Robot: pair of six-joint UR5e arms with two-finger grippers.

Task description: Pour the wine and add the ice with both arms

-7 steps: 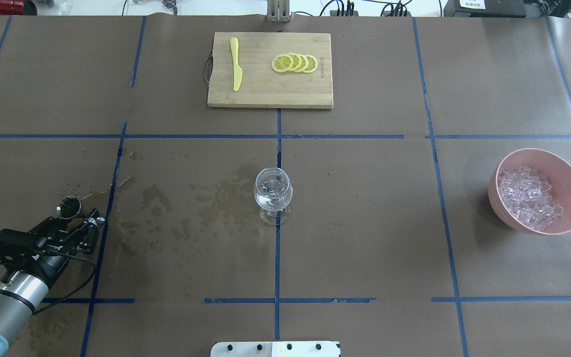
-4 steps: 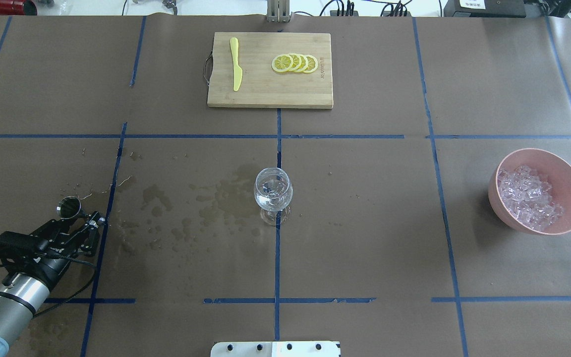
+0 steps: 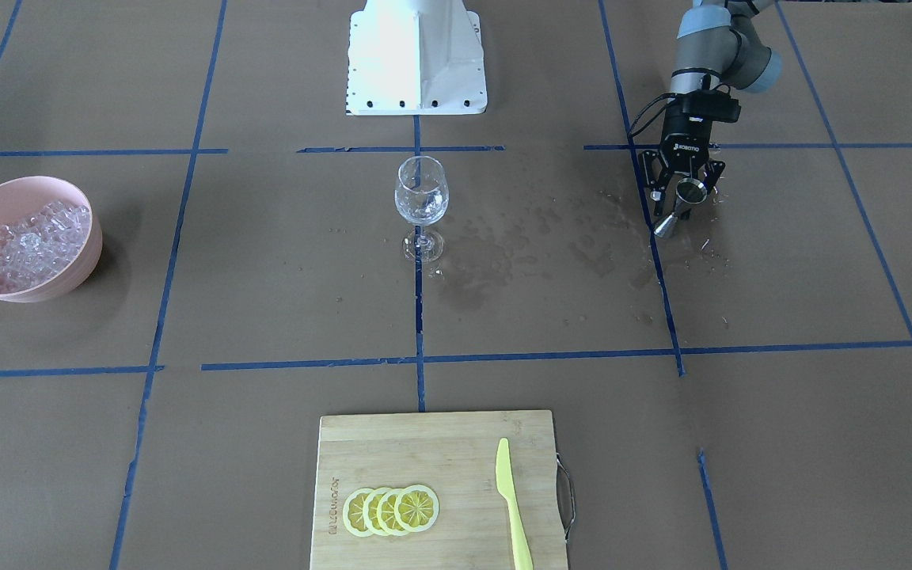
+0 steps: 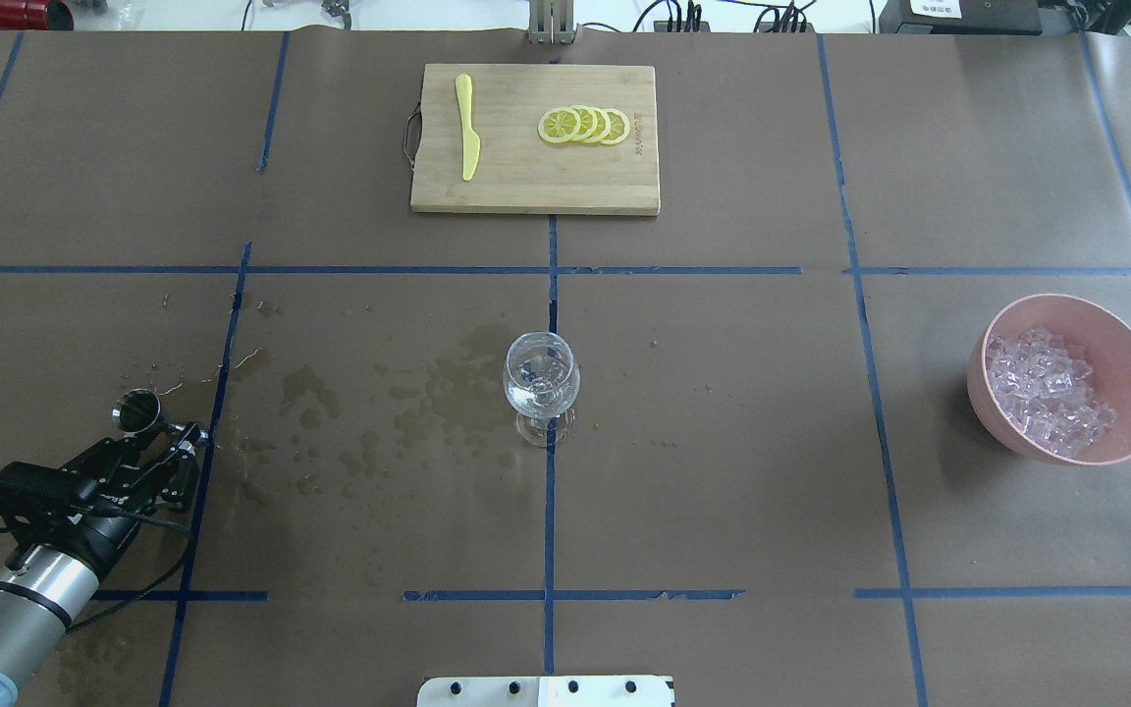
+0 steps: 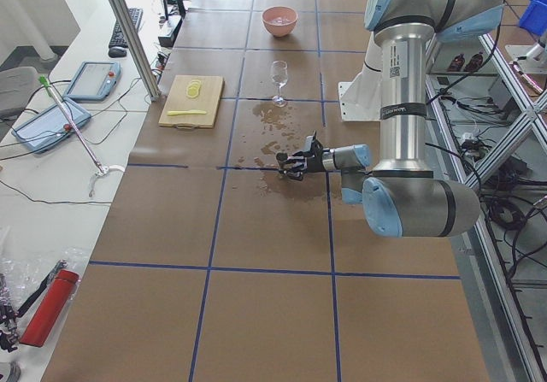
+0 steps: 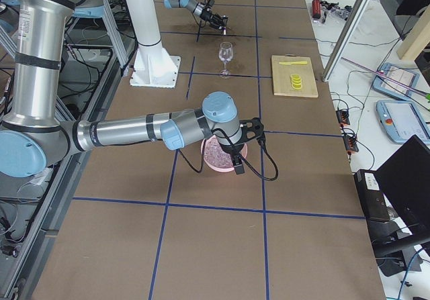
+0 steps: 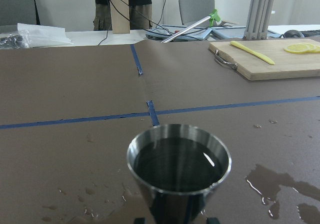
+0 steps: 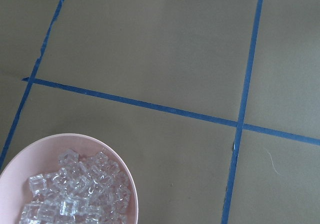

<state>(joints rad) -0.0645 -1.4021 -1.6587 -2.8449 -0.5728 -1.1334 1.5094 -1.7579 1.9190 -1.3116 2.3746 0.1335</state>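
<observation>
Brown paper marked with a blue tape grid is covering the table (image 4: 723,442). Wet patches (image 4: 457,383) are showing between centre and the robot's left. The wine glass (image 4: 542,378) is standing upright at centre on a tape line, with the wine (image 4: 538,395), a little clear liquid, sitting low inside it. The left gripper (image 3: 684,198) is reaching low over the table, its fingers parted slightly wider than the steel measuring cup (image 7: 178,184) standing upright between them; it is gripping nothing. The right gripper (image 6: 238,167) is hanging over the pink bowl (image 4: 1130,344), where the ice (image 4: 1047,393) is lying heaped. It shows only in the side view, so I cannot tell its finger state. The cutting board (image 4: 526,187) at the far edge is carrying lemon slices (image 4: 585,126) and a yellow knife (image 4: 467,128).
</observation>
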